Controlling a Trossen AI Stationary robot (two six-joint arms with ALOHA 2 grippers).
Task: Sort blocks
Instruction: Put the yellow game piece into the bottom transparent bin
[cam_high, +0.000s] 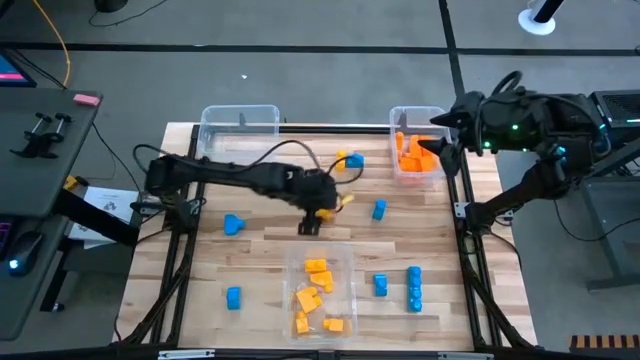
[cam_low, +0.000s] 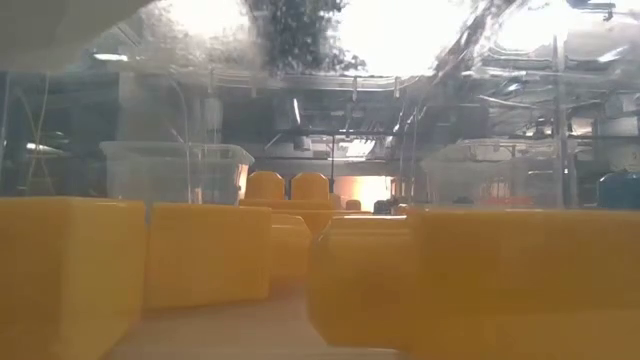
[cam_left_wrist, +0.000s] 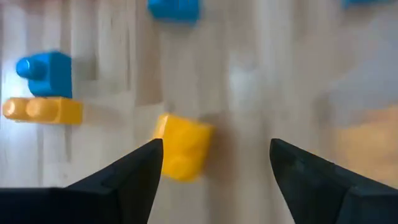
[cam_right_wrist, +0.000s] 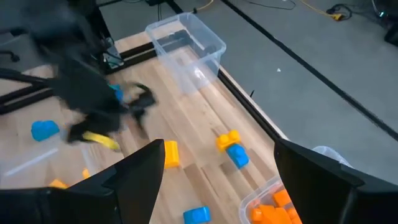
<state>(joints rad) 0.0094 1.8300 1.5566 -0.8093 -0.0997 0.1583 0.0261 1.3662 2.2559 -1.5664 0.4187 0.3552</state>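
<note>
I see left end effector (cam_left_wrist: 211, 165) released, fingers spread, yellow block (cam_left_wrist: 183, 148) on tabletop (cam_left_wrist: 267, 93) just ahead, nearer one finger. Blue block (cam_left_wrist: 46, 73) and yellow-orange row (cam_left_wrist: 43, 110) farther off to side. Right end effector (cam_right_wrist: 214, 168) released over orange-filled bin (cam_high: 418, 155), well apart.

I count three clear bins on the table (cam_high: 270, 250): far-left corner (cam_high: 240, 125), far-right corner (cam_high: 418, 150), near edge (cam_high: 320, 290). Loose blue blocks come to six (cam_high: 233, 225) (cam_high: 233, 297) (cam_high: 378, 209) (cam_high: 380, 285) (cam_high: 414, 287) (cam_high: 356, 160) (one is a snapped row). Loose yellow blocks: two (cam_high: 342, 158) (cam_high: 343, 201). The near bin holds about five yellow-orange blocks (cam_high: 317, 265). I can't count the orange heap (cam_high: 412, 152).
</note>
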